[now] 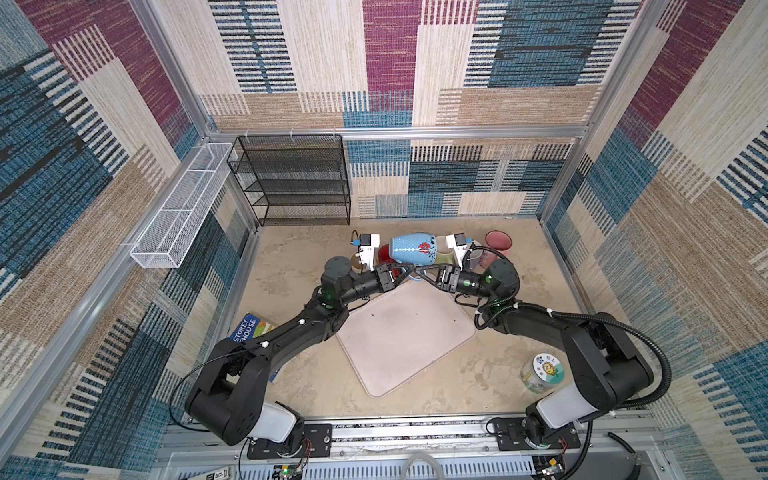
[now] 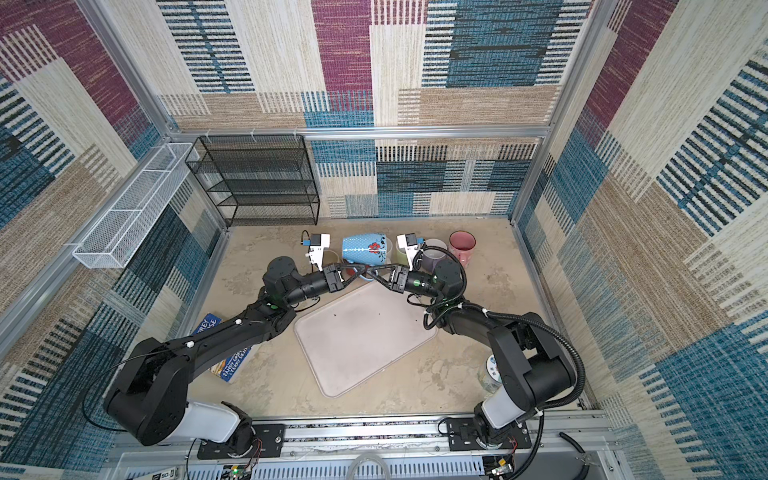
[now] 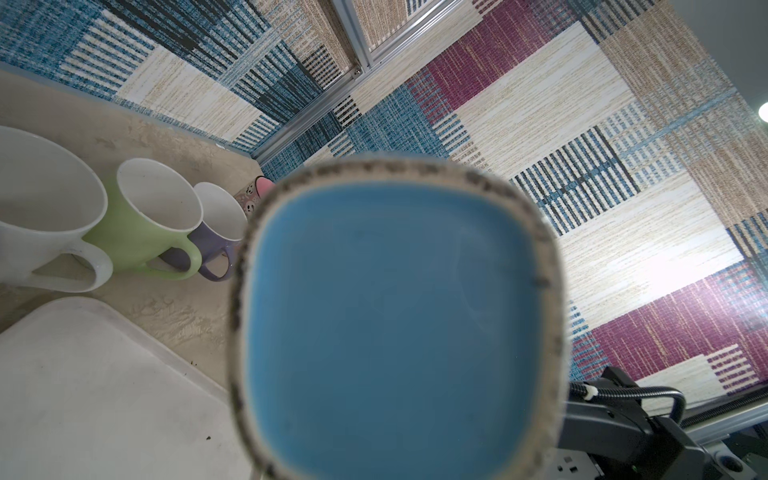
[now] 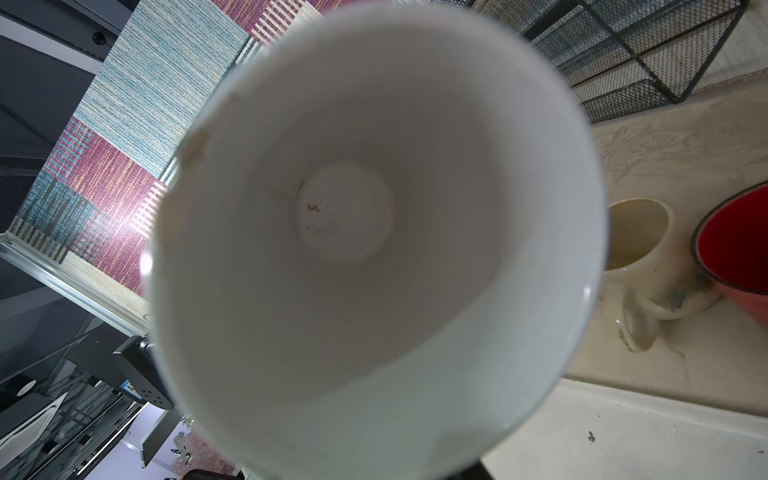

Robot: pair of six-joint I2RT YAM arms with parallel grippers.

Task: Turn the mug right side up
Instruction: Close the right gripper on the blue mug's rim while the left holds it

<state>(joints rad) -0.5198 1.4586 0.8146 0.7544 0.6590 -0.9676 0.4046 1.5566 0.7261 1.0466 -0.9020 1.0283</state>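
- The pink tray (image 1: 399, 340) lies nearest.
- Over its far edge the left gripper (image 1: 404, 275), nearly closed, pinches the blue mug (image 1: 413, 248) by its handle; the right gripper (image 1: 420, 274) meets it there, its grip unclear.
- The blue mug hangs sideways, mouth toward the right arm.

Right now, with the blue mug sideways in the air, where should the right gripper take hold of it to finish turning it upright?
Probably the handle of the blue mug, from the right, where its fingers meet the left gripper's. It lies sideways, mouth squarely facing the right gripper, base toward the left gripper, which seems to hold its handle side.
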